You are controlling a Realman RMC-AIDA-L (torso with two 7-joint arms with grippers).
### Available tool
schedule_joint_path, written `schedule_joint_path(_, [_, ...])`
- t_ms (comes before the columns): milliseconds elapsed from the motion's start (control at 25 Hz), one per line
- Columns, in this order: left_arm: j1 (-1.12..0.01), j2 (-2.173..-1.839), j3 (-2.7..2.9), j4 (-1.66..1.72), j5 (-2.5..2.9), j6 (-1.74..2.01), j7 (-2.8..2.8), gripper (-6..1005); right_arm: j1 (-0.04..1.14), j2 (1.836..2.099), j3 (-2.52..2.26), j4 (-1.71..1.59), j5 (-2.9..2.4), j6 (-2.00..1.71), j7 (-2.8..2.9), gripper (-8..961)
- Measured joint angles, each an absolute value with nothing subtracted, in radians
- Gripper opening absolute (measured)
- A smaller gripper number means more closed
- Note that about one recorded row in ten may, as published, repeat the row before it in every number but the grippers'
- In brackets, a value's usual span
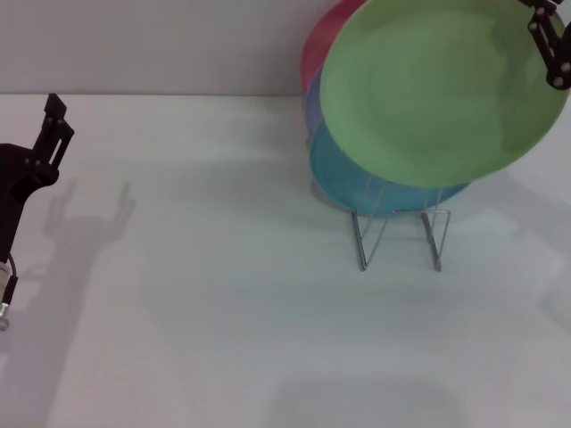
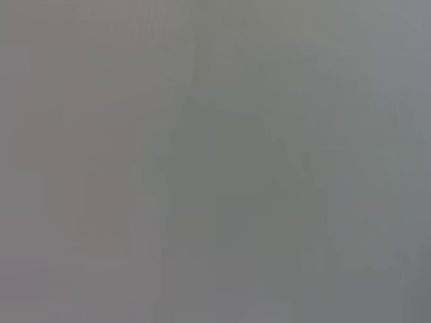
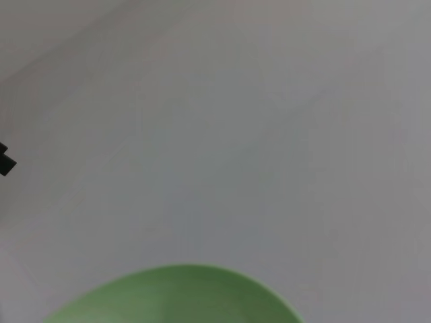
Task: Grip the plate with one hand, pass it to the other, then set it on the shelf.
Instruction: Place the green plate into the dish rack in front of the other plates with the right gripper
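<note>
Plate (image 1: pixel 442 94): green, held tilted in the air at its upper edge, face toward the head camera, hanging down from the right gripper (image 1: pixel 551 49).
Right jaws: closed on the plate's rim.
Rack (image 1: pixel 400 234): directly below the plate, well under the jaws; blue plate (image 1: pixel 375 192) already in it.
Left gripper (image 1: pixel 49 134): far off to the side, idle; jaw state cannot be told.

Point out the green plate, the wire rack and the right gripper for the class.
green plate (image 1: pixel 437 89), head view, middle of its face.
wire rack (image 1: pixel 399 234), head view, its front wires.
right gripper (image 1: pixel 551 45), head view, black fingers at the plate's upper right rim.
</note>
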State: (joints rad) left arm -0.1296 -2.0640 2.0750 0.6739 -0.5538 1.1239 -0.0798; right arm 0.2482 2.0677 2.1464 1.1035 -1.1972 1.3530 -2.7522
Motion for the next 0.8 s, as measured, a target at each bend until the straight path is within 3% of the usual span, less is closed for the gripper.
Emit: schedule_joint_path(800, [-0.169, -2.066, 2.077, 0.648, -0.554, 1.118, -0.090, 815, 0.319, 2.059, 2.176, 1.016, -1.266, 1.349, -2.796, 35])
